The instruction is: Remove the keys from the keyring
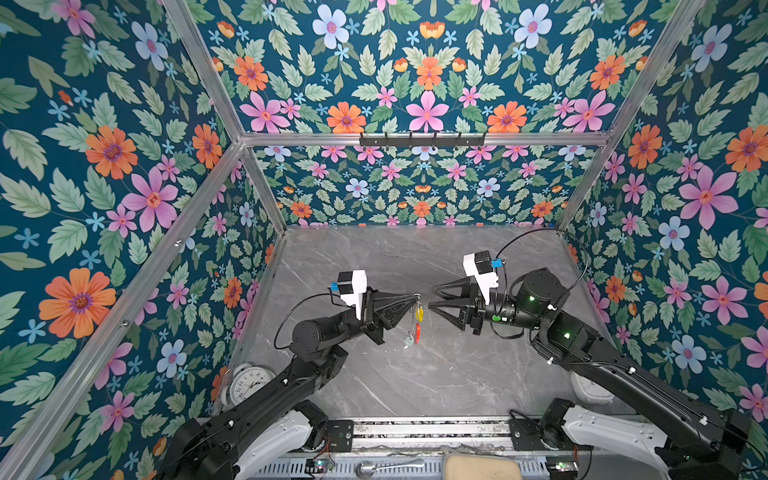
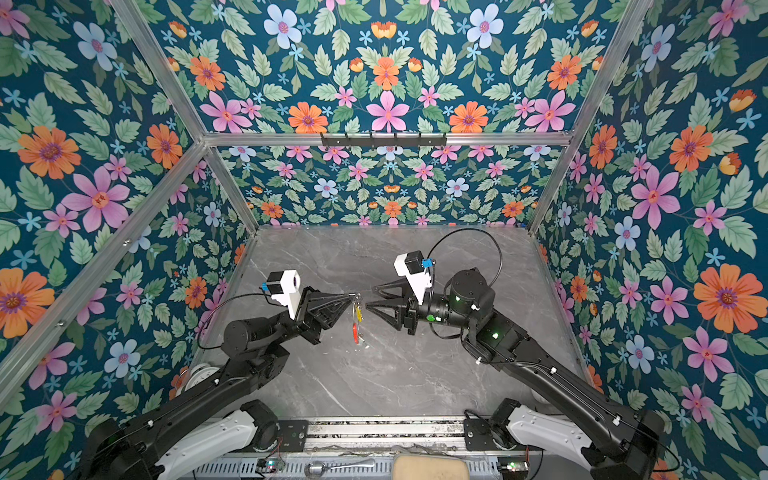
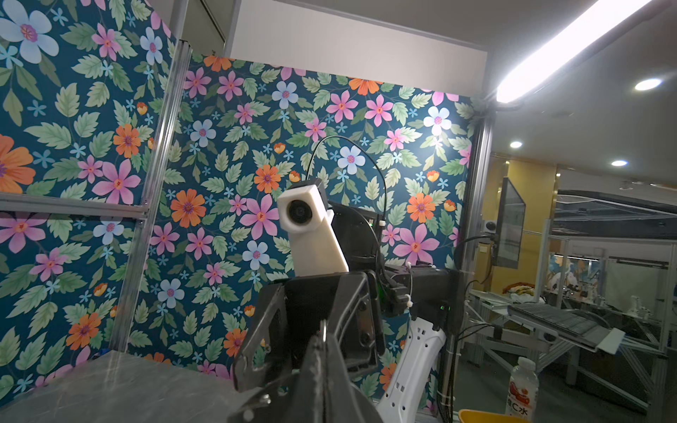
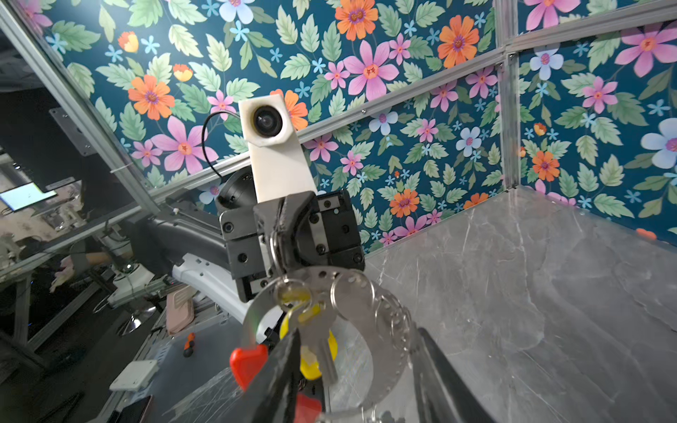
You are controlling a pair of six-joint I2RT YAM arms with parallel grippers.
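Keyring (image 4: 395,340) hangs from clamped left pincer (image 1: 415,296) | right pincer (image 1: 432,297) parted | grey marble tabletop (image 1: 415,386) | floral walls (image 1: 124,166)

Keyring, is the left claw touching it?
Touching. The right wrist view shows the left gripper with shut tips pinching a loop at the top of the keyring, which hangs from them.
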